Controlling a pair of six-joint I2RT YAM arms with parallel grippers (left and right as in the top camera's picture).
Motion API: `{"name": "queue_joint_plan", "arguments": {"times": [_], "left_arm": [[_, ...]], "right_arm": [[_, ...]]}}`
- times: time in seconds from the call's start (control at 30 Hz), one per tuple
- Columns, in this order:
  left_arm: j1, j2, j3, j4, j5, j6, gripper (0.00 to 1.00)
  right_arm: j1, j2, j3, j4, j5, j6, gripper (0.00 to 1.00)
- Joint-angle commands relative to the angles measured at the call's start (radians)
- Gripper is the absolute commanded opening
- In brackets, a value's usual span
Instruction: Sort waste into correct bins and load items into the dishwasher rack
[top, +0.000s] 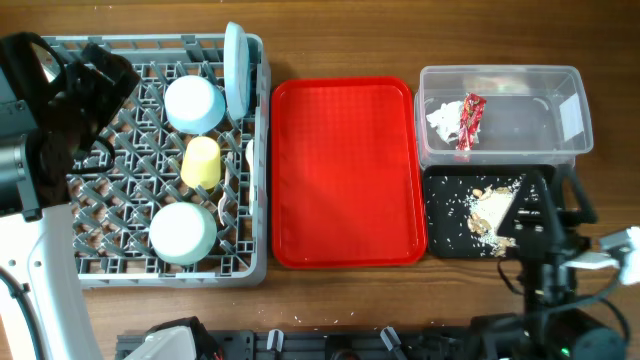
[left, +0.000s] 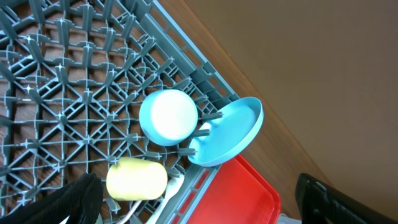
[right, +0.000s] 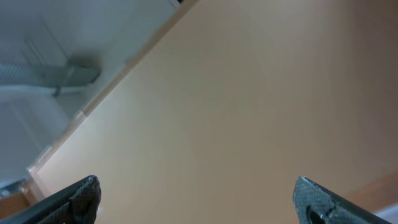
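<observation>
The grey dishwasher rack (top: 110, 262) at the left holds a light blue bowl (top: 193, 103), a second light blue bowl (top: 182, 232), the yellow cup (top: 201, 161) on its side and the blue plate (top: 235, 68) standing on edge. White cutlery (left: 177, 182) lies beside the cup (left: 137, 179). The clear tub (top: 500, 82) holds the white napkin (top: 441, 122) and red wrapper (top: 470, 120). The black tray (top: 445, 215) holds rice scraps (top: 490, 210). My left gripper (left: 199, 202) is open and empty over the rack. My right gripper (right: 199, 199) is open and empty, facing away from the table.
The red tray (top: 345, 170) lies empty between the rack and the bins. The right arm (top: 545, 250) stands over the black tray's right part. Bare wooden table shows along the back and front edges.
</observation>
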Motion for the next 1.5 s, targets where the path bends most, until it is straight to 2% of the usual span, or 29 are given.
{"name": "queue_joint_plan", "arguments": {"times": [0.0, 0.1, 0.2, 0.3, 0.43, 0.57, 0.63, 1.47], "left_arm": [[-0.001, -0.002, -0.001, 0.001, -0.017, 0.019, 1.00], [-0.001, -0.002, -0.001, 0.001, -0.017, 0.019, 1.00], [-0.001, -0.002, -0.001, 0.001, -0.017, 0.019, 1.00], [-0.001, -0.002, -0.001, 0.001, -0.017, 0.019, 1.00], [-0.001, -0.002, -0.001, 0.001, -0.017, 0.019, 1.00], [-0.001, -0.002, -0.001, 0.001, -0.017, 0.019, 1.00], [-0.001, -0.002, -0.001, 0.001, -0.017, 0.019, 1.00], [-0.001, -0.002, -0.001, 0.001, -0.017, 0.019, 1.00]], "right_arm": [[0.000, -0.078, -0.179, 0.134, 0.018, -0.066, 1.00], [-0.009, -0.078, -0.291, 0.220, 0.005, -0.065, 1.00], [-0.032, -0.078, -0.354, 0.223, -0.016, -0.123, 1.00], [-0.053, -0.078, -0.358, 0.131, -0.127, -0.326, 1.00], [-0.057, -0.078, -0.358, -0.097, -0.326, -0.706, 1.00], [-0.062, -0.079, -0.358, -0.134, -0.283, -0.939, 1.00], [-0.069, -0.079, -0.358, -0.135, -0.248, -1.006, 1.00], [-0.074, -0.078, -0.358, -0.138, -0.233, -1.005, 1.00]]}}
